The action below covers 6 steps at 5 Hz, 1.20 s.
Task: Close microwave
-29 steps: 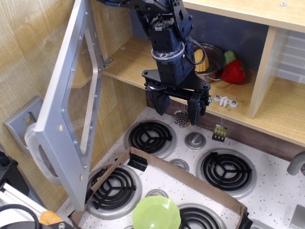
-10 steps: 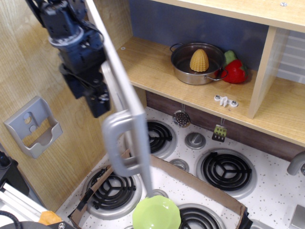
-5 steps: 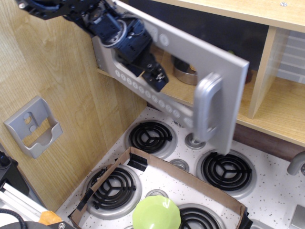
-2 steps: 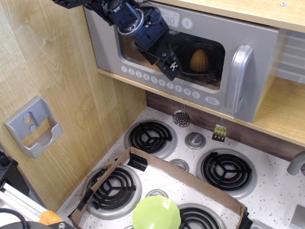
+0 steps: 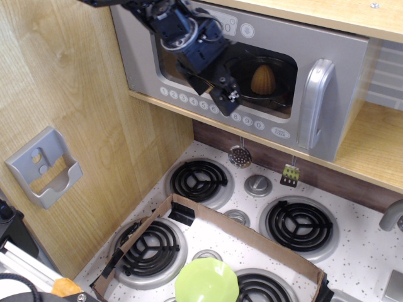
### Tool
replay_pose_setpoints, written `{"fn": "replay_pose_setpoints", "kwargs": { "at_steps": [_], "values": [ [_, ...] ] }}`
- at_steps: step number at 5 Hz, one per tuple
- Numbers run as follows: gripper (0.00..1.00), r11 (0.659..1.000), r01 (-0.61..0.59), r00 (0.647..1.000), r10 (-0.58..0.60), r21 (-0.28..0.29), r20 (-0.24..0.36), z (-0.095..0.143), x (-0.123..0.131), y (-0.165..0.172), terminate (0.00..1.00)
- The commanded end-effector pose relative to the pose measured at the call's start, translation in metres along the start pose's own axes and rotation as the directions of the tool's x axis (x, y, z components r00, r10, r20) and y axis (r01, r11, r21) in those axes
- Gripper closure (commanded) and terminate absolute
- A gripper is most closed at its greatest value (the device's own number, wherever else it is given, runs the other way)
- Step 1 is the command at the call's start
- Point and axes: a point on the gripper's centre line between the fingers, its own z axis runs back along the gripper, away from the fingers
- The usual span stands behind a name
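The microwave [image 5: 252, 82] door sits shut; the gripper [image 5: 221, 94] hovers at its window, fingers spread open.

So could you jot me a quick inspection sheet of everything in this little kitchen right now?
Surface: speckled stovetop with coil burners.
Job's things: microwave, door flush against its front; yellow corn shows through the window.
Clutter: cardboard frame, green bowl.
Grippers: gripper at the button row; open.
Cables: thin wires on the arm, black cable at bottom left.
Surroundings: wood side panel, grey wall holder, hanging utensils.
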Motion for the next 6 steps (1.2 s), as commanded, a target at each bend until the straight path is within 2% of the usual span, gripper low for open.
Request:
{"fn": "replay_pose_setpoints", "kwargs": {
  "at_steps": [1,2,3,6],
  "values": [
    [0.00,0.993,-0.109,0.984,0.114,0.041,-0.136,0.036,-0.004,-0.016,0.00],
    [0.00,0.977,-0.207,0.950,0.213,0.048,-0.228,0.036,-0.009,-0.023,0.00],
    [0.00,0.969,-0.235,0.936,0.246,0.070,-0.253,0.038,-0.009,-0.030,0.00],
    [0.00,0.969,-0.235,0.936,0.246,0.070,-0.253,0.038,-0.009,-0.030,0.00]
  ]
}}
